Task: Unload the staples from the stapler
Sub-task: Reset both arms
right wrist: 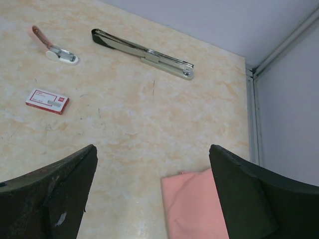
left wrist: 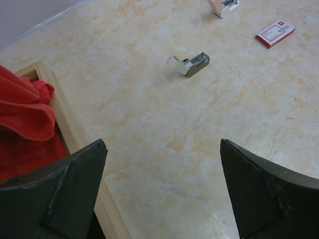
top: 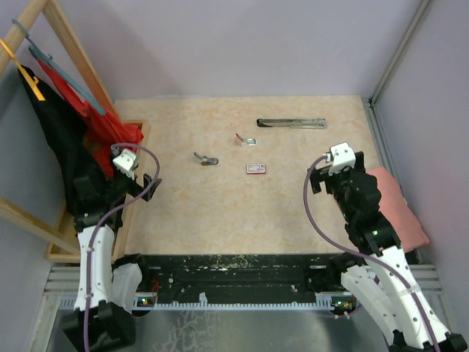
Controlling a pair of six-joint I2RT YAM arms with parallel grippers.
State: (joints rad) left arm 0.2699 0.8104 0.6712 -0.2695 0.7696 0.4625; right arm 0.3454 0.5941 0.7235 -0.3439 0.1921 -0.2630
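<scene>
A beige marbled desk (top: 220, 213) sits between pale lilac walls (top: 220, 44) — wooden frame (top: 79, 55) at left. Left end effector (left wrist: 163, 159) and right end effector (right wrist: 153, 159) gape, empty.

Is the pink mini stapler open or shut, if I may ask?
Open: the pink mini stapler has its top swung off the base.

A small red-and-white box (top: 256, 169) lies mid-bench (top: 220, 213). A pink cloth (top: 403, 209) sits at its right edge. At left, a red cloth (top: 110, 130) drapes beside a wooden frame (top: 73, 45).
</scene>
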